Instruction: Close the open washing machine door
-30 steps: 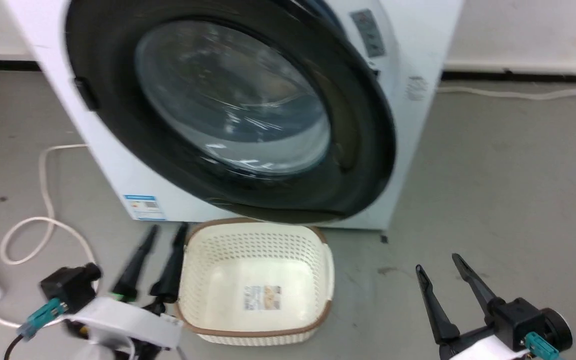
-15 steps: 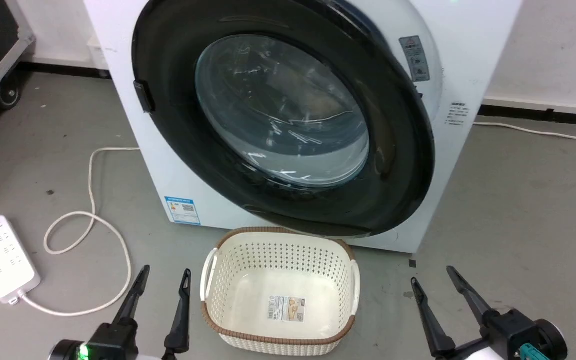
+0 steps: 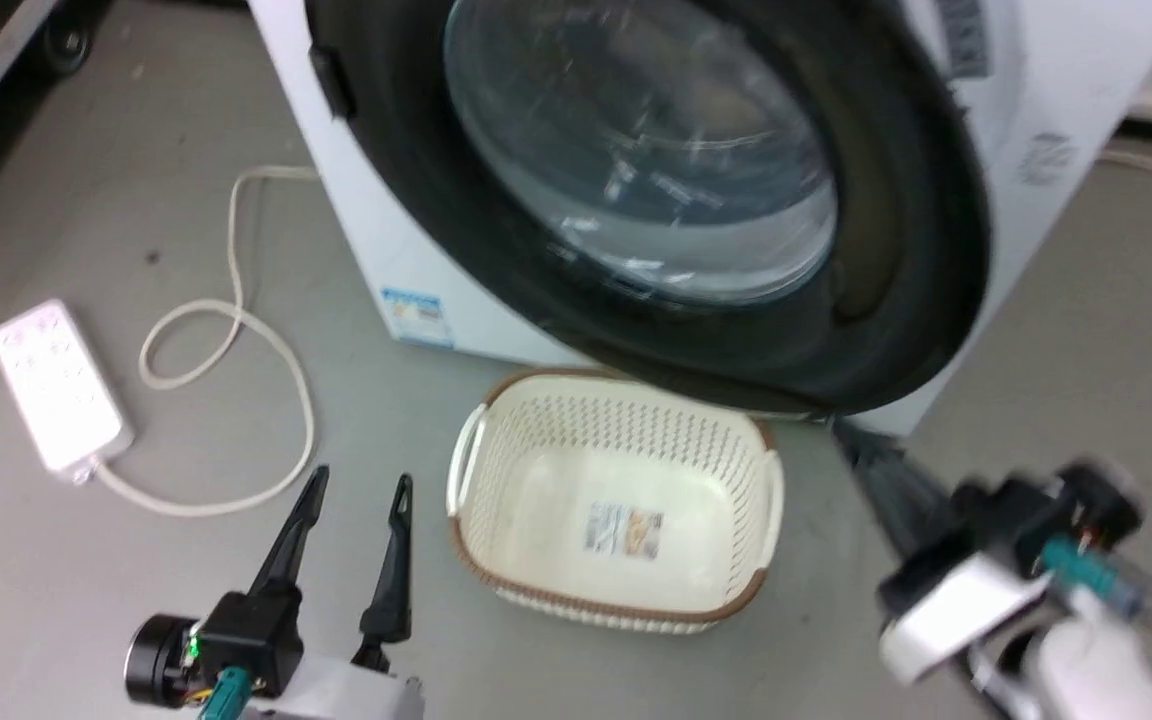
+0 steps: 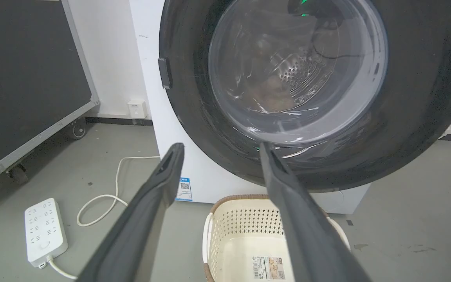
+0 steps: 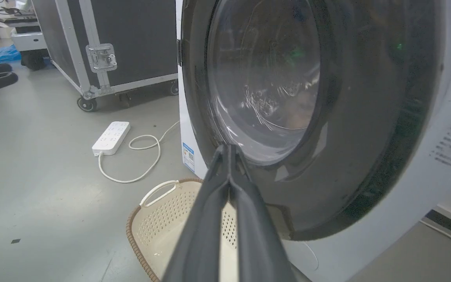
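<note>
Two claws sit low before the washing machine (image 3: 376, 230), whose door (image 3: 896, 250) stands above and ahead, ajar. The right claw (image 5: 229, 148), pinched shut, is nearer, near its lower rim; the left claw (image 3: 362, 477) gapes, towards the hinge side.

In the head view motion blur smears the right gripper (image 3: 861, 450). The picture's top edge cuts off the washing machine door (image 3: 696, 330), whose lower rim hides the far edge of the basket (image 3: 616, 608).
</note>
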Robot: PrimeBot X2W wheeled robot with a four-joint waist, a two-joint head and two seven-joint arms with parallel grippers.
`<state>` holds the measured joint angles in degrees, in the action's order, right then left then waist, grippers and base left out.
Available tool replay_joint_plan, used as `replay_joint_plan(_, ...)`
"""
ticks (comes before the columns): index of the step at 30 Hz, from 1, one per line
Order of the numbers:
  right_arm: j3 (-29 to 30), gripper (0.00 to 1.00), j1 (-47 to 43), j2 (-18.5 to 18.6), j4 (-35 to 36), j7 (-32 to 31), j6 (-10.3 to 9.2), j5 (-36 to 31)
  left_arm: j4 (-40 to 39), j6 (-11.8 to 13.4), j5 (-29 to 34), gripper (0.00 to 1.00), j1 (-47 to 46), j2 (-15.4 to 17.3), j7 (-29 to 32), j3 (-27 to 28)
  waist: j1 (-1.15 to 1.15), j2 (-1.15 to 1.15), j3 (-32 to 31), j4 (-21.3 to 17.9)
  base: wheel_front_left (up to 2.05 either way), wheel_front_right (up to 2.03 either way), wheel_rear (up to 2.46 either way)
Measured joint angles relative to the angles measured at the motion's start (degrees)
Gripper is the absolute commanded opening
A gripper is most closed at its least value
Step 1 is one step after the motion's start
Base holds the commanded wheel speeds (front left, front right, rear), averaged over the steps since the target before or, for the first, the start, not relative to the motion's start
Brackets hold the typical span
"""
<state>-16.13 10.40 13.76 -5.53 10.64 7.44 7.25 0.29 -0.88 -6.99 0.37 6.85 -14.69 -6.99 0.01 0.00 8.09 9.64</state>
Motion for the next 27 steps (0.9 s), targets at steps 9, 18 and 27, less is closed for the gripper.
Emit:
replay_joint_plan(9, 3.6, 0.00, 19.4, 11.3, -7.8, -8.7, 0.20, 10.1, 0.0, -1.3, 0.6, 1.00, -3.9, -2.9, 0.0, 0.1, 0.00, 0.00, 8.4, 6.5, 0.00, 0.00, 0.00)
replay_joint_plan(18, 9.9, 0.00, 31.0, 13.4, -17.0, -12.2, 0.16, 11.5, -0.2, -1.4, 0.5, 1.00, -6.0, -3.8, 0.0, 0.0, 0.00, 0.00, 12.7, 9.4, 0.00, 0.00, 0.00)
replay_joint_plan(27, 12.4, 0.00, 38.3, 11.3, -26.3, -11.4, 0.66, 7.4, 0.3, -1.1, -0.1, 1.00, -7.7, -3.9, 0.0, -1.0, -0.01, 0.00, 13.2, 9.5, 0.00, 0.00, 0.00)
